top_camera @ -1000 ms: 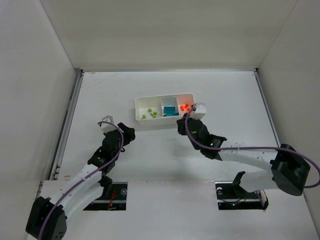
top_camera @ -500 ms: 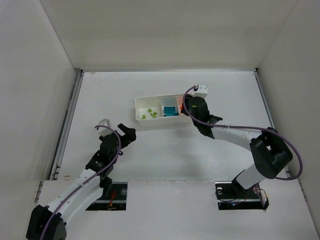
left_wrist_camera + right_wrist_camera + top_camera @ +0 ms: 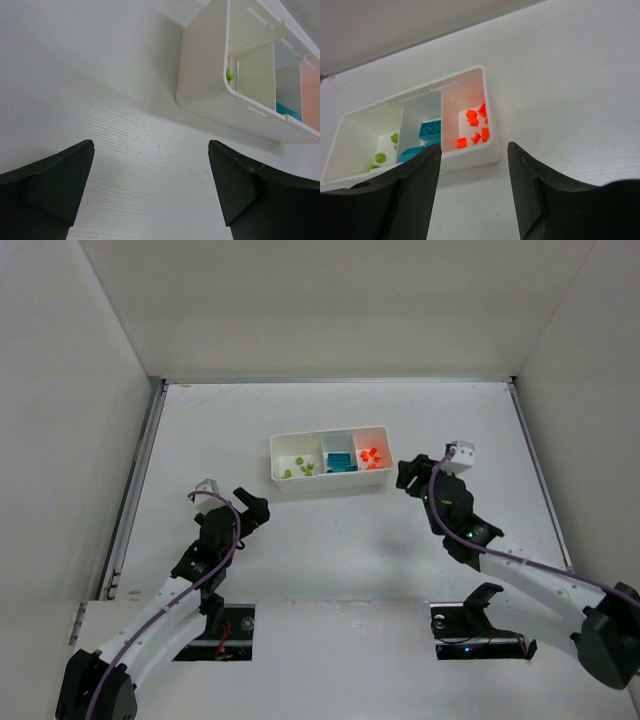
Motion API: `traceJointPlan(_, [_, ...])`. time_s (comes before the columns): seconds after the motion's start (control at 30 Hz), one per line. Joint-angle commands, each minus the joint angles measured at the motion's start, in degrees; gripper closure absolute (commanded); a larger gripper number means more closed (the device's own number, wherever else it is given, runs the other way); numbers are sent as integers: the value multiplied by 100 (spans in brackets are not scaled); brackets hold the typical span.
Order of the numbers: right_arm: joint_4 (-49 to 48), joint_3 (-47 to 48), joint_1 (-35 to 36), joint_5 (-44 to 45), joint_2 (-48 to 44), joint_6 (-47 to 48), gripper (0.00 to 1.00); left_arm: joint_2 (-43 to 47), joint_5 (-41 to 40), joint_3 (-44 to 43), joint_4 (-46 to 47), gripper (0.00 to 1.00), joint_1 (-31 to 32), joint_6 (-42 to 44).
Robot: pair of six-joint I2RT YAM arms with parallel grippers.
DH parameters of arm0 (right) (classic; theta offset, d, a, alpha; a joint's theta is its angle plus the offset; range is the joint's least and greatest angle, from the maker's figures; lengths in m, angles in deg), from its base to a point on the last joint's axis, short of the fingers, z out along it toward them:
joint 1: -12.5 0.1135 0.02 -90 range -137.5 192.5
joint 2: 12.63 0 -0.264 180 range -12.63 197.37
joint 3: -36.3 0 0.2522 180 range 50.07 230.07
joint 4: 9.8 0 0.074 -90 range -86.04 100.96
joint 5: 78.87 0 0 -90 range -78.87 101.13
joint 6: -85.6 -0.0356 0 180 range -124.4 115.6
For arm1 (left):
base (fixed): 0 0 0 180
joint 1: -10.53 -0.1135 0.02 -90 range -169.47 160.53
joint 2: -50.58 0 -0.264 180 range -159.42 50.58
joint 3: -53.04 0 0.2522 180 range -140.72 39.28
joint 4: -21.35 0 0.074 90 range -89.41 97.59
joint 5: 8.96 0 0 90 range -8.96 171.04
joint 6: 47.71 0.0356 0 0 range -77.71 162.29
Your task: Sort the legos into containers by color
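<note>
The white tray (image 3: 276, 446) lies at mid-table, its three containers side by side. Lime green legos (image 3: 297, 470) sit in the left one, teal legos (image 3: 341, 462) in the middle and orange-red legos (image 3: 372, 456) in the right. My left gripper (image 3: 252, 508) is open and empty, low over the table in front of the tray's left end (image 3: 205, 75), where a green lego (image 3: 230, 75) peeks over the rim. My right gripper (image 3: 408, 475) hovers open and empty just right of the tray, facing the orange-red legos (image 3: 476, 125), teal legos (image 3: 430, 129) and green legos (image 3: 380, 157).
White walls enclose the table on the left, back and right. A metal rail (image 3: 135, 490) runs along the left edge. No loose bricks show on the table outside the tray.
My right gripper has drawn back from the tray's right compartment, to the right and nearer, and its jaws have opened. The left gripper's jaws have spread wide while that arm pulled back slightly.
</note>
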Motion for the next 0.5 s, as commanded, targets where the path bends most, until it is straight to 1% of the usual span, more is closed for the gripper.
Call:
traceJointPlan(0.0, [174,-679,54,205,-792,-615,37,-44,14,-43,-1,0,-17,-74])
traceJointPlan(0.13, [622,-1304,37,258,-1566,-1134,34,0,-13,-70,-45,0,1,-39])
traceJointPlan(0.2, [859,-1489,36,424,-1856,-1389,31,-122,-13,-166,-246,0,-78,-56])
traceJointPlan(0.33, [1044,-1832,89,864,-2095,-1680,24,-430,-162,-342,-589,0,-219,-118])
traceJointPlan(0.37, [1062,-1885,89,908,-2095,-1715,19,-526,-180,-412,-703,0,-236,-153])
traceJointPlan(0.4, [1054,-1929,89,909,-2078,-1794,7,-623,-180,-500,-834,0,-245,-179])
traceJointPlan(0.43, [1010,-1964,89,891,-2034,-1847,0,-720,-180,-570,-931,0,-254,-197])
traceJointPlan(0.47, [1001,-1964,37,891,-1947,-1882,0,-808,-180,-614,-985,0,-254,-206])
